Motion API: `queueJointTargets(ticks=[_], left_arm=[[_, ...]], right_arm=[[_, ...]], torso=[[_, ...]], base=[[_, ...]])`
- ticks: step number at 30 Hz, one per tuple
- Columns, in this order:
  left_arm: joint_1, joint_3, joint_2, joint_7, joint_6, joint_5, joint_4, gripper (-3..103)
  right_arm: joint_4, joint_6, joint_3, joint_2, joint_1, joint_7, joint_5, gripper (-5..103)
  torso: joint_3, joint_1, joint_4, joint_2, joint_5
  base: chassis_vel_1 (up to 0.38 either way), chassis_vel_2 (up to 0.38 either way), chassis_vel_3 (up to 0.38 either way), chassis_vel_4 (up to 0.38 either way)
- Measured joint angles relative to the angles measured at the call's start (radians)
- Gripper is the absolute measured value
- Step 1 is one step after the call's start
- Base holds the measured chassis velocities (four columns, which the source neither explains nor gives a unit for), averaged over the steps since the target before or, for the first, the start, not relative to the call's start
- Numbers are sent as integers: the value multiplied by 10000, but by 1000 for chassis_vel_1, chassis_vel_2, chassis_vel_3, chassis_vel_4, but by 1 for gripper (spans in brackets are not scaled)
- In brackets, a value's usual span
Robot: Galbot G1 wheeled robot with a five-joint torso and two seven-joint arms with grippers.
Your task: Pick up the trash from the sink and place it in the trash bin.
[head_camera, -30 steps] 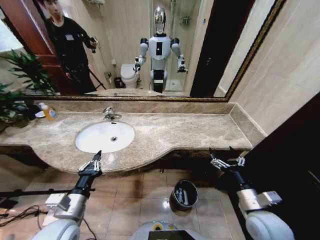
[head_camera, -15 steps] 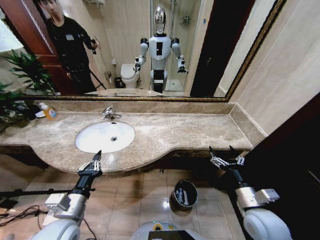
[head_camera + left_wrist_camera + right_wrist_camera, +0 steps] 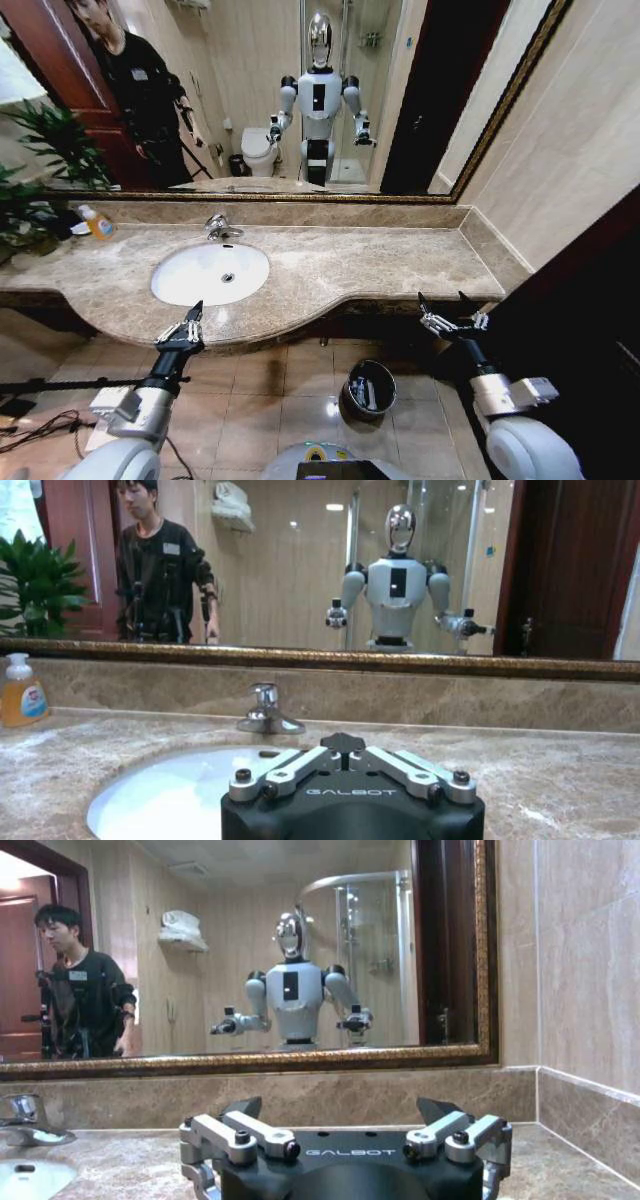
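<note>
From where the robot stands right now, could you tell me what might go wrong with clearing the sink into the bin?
1. The sink looks bare, so a grab may close on nothing.
2. The shut left gripper hovers at the countertop edge; reaching in could clip the rim or the faucet.
3. The trash bin sits on the floor under the overhang, near the open right gripper, which could nudge it.

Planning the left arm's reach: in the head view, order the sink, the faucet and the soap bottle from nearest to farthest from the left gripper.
From the left gripper:
1. sink, just beyond it in the counter.
2. faucet, at the basin's back edge.
3. soap bottle, far back on the robot's left, near the mirror.
</note>
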Motion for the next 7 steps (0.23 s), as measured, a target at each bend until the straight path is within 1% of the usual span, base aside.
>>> queueJointTargets(ticks=[7], left_arm=[[0, 0, 0, 0, 0, 0, 0, 0]], right_arm=[[1, -1, -5, 0, 2, 5, -4, 100]], torso=[[0, 0, 0, 0, 0]], base=[[0, 0, 0, 0]])
